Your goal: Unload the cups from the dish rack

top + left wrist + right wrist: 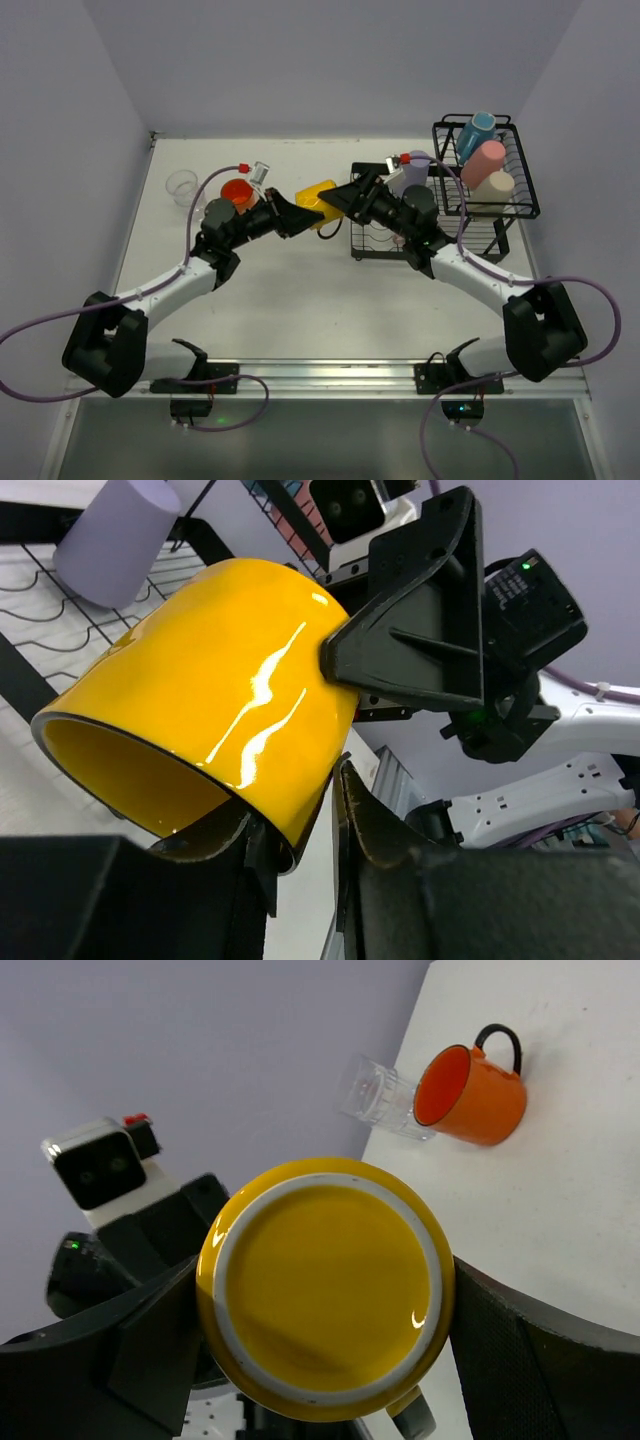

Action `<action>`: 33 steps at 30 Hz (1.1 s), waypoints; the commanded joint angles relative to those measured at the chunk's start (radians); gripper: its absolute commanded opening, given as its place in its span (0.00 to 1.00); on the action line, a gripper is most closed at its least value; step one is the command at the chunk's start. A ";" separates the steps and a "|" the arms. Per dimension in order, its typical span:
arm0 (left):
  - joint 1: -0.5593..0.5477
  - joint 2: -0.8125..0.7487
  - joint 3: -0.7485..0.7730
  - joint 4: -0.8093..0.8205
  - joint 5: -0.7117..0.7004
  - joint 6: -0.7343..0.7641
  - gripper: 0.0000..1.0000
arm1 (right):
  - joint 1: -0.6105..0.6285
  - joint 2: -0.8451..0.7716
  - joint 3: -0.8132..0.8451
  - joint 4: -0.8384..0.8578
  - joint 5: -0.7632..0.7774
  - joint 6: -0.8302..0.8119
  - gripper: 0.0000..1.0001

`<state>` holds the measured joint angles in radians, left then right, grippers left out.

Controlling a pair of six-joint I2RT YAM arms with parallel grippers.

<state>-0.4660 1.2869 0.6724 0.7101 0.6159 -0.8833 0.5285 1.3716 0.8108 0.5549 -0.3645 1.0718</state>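
Note:
The yellow mug [316, 198] hangs above the table between both grippers. My right gripper [345, 198] is shut on its sides near the base [325, 1280]. My left gripper [300, 212] straddles the mug's rim [220, 690], one finger inside and one outside, with a small gap showing, and it is closing. The orange mug [236, 193] and the clear glass [182, 184] are on the table at the left. The lavender tumbler [415, 165] stands on the tray section of the black dish rack [528, 200]. The blue mug [477, 133], salmon-pink tumbler [485, 160] and pale pink mug [493, 188] lie in its raised basket.
White walls close the table at the back and both sides. The rack fills the far right corner. In the right wrist view the orange mug [470, 1095] and the glass [380, 1095] appear above the held mug. A metal rail runs along the near edge.

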 commanded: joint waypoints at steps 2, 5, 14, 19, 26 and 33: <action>-0.006 -0.001 0.007 0.127 -0.010 -0.010 0.14 | 0.005 0.046 -0.002 0.238 -0.109 0.143 0.49; -0.006 -0.035 0.039 0.028 -0.071 0.047 0.00 | 0.005 0.066 -0.021 0.266 -0.117 0.158 0.70; -0.006 -0.020 0.346 -0.650 -0.422 0.368 0.00 | 0.005 0.011 -0.076 0.064 -0.062 0.007 0.99; -0.006 0.051 0.510 -0.871 -0.516 0.440 0.00 | 0.005 -0.020 -0.136 -0.004 -0.045 -0.035 0.99; -0.006 0.292 0.728 -1.086 -0.588 0.527 0.00 | 0.007 -0.103 -0.196 -0.116 0.012 -0.145 0.99; -0.005 0.581 1.006 -1.313 -0.689 0.615 0.00 | 0.019 -0.267 -0.187 -0.321 0.143 -0.292 0.99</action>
<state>-0.4698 1.8236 1.5497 -0.5037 -0.0059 -0.3466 0.5388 1.1614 0.6132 0.3279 -0.3019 0.8810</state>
